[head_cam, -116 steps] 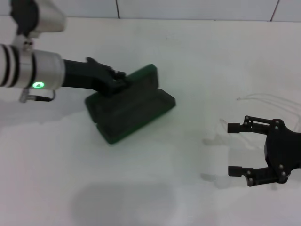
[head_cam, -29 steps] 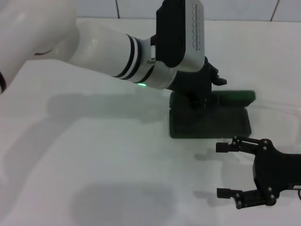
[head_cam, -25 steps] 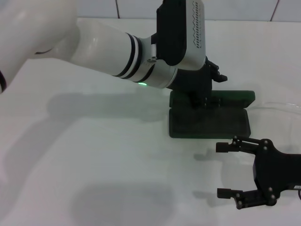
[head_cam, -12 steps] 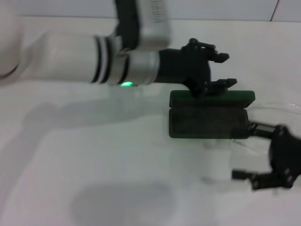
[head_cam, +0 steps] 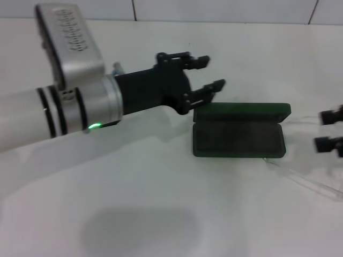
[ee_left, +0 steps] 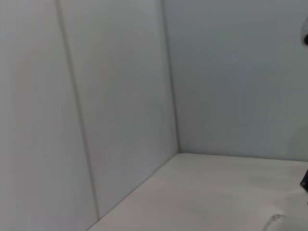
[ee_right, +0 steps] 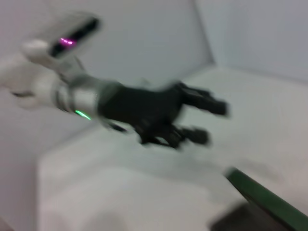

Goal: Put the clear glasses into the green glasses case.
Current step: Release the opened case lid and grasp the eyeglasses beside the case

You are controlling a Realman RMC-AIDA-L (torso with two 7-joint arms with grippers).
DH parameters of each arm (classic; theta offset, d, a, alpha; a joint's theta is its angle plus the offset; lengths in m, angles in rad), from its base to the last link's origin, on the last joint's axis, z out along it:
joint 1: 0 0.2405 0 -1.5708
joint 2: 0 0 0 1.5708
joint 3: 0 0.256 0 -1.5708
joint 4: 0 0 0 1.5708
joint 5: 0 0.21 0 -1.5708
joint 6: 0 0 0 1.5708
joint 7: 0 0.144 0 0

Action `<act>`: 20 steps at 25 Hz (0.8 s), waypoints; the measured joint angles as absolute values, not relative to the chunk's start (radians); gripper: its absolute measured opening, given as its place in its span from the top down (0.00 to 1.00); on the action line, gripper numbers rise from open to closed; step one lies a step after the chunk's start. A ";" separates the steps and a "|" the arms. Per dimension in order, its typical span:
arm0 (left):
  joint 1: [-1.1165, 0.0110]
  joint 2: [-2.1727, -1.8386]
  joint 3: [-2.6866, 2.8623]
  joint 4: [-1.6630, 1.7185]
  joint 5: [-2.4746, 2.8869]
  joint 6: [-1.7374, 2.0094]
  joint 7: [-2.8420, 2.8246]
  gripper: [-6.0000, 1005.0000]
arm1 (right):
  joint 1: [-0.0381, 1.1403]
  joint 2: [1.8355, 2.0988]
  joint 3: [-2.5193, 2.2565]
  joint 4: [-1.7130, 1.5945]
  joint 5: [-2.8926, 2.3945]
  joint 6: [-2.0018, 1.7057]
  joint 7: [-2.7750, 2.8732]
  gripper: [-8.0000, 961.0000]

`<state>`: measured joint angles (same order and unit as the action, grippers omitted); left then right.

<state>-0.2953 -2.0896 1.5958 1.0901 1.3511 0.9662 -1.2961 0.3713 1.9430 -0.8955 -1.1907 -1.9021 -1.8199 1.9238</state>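
The green glasses case (head_cam: 238,138) lies open in the middle of the white table, its lid (head_cam: 241,111) folded back on the far side and its dark tray bare. The clear glasses (head_cam: 301,180) show only as faint see-through arms on the table just right of the case. My left gripper (head_cam: 212,72) is open and hovers off the case's far left corner, touching nothing. The right wrist view also shows it (ee_right: 211,122), above the case's edge (ee_right: 262,199). My right gripper (head_cam: 325,130) is open at the right edge of the head view, over the glasses.
The white table (head_cam: 134,203) runs back to a tiled white wall (ee_left: 120,96). My left arm's silver forearm (head_cam: 69,101) stretches across the left half of the table.
My left gripper has drawn back to the left, off the case's lid. My right gripper has moved to the right and farther away, up to the picture's edge. The case stays open.
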 joint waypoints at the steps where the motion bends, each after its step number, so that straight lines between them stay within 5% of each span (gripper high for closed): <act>1: -0.288 -2.089 1.591 1.088 1.345 0.967 -1.295 0.46 | 0.376 1.945 -0.882 -1.265 -1.959 -1.838 1.993 0.10; 15: -0.329 -2.081 1.530 1.009 1.350 0.989 -1.301 0.46 | 0.507 1.950 -0.884 -1.632 -2.529 -2.094 2.449 0.10; 20: -0.367 -2.083 1.508 0.960 1.367 0.991 -1.299 0.46 | 0.489 1.978 -0.874 -1.622 -2.602 -2.050 2.478 0.10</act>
